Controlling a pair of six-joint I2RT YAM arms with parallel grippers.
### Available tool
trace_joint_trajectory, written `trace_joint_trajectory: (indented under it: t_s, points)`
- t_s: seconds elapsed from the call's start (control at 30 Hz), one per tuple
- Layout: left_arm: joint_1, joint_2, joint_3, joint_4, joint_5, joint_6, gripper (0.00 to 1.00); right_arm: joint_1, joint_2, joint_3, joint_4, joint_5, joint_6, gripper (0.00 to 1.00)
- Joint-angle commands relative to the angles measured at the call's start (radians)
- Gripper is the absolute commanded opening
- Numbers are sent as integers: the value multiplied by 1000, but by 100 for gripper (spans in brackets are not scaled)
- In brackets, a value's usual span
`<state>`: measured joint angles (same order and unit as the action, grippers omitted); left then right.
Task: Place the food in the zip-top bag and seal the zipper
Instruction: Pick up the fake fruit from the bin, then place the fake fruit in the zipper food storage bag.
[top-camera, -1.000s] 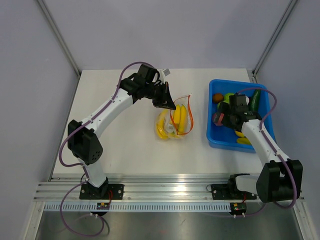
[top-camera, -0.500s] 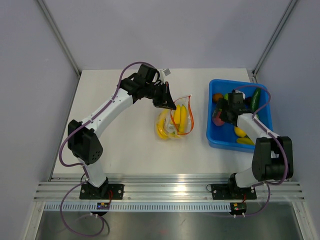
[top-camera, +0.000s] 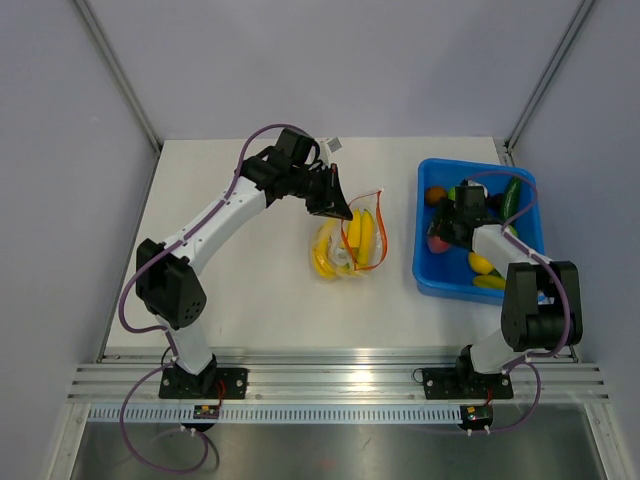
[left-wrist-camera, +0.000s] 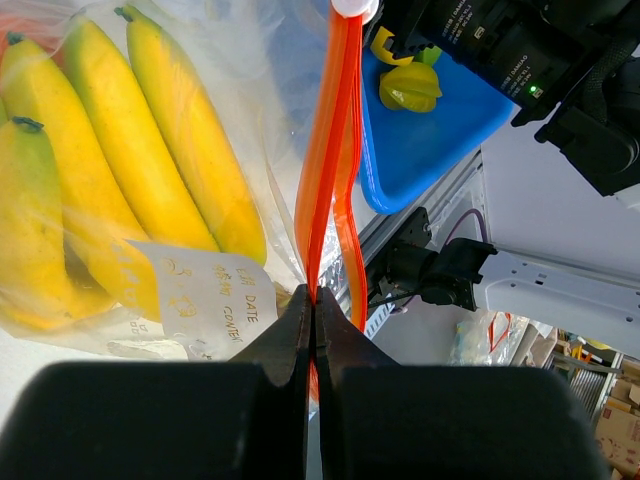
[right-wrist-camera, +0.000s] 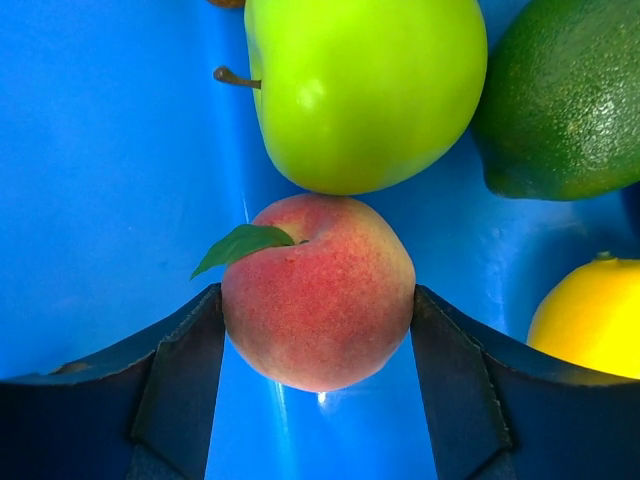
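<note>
Bananas (top-camera: 358, 238) lie inside the clear bag (top-camera: 345, 262) at mid-table, so that part looks done. Left gripper (left-wrist-camera: 313, 300) is pinched tight on the orange zipper (left-wrist-camera: 330, 150), holding the bag's mouth, which shows as an open loop from above. Right gripper (right-wrist-camera: 316, 330) is down in the blue bin (right-wrist-camera: 100, 180), its fingers (right-wrist-camera: 180, 370) flanking the peach (right-wrist-camera: 318, 300) and seemingly touching both sides, just below a green apple (right-wrist-camera: 365, 85). Left to do: lift the peach, drop it into the bag, run the zipper closed.
</note>
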<state>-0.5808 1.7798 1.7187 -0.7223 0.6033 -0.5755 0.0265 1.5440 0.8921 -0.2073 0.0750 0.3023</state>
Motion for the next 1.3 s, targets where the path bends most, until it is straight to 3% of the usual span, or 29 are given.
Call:
trace_joint_trajectory:
  t_s: [0.0, 0.1, 0.3, 0.4, 0.5, 0.6, 0.73, 0.97, 1.27]
  points:
    - [-2, -10, -4, 46, 24, 16, 0, -7, -48, 24, -9, -7, 6, 50]
    - [-2, -14, -4, 43, 24, 17, 0, -7, -148, 28, -59, 15, 17, 44]
    - [-2, -13, 7, 41, 23, 17, 0, -7, -419, 19, -144, 48, 24, 43]
    - [-2, -3, 13, 41, 24, 17, 0, -5, -496, 67, -199, -61, 1, 42]
    - [-2, -2, 18, 43, 29, 16, 0, 3, -535, 105, -219, -264, 15, 41]
    - [-2, 3, 25, 46, 30, 13, 0, 96, -542, 151, -234, -296, 20, 41]
    - [-2, 6, 30, 41, 33, 11, 0, 338, -498, 235, -259, -253, 21, 43]
    - [-2, 4, 35, 37, 30, 14, 0, 440, -415, 272, -219, -282, 49, 43]
    - [-2, 6, 53, 17, 30, 19, 0, 455, -282, 249, -84, -193, 90, 41]
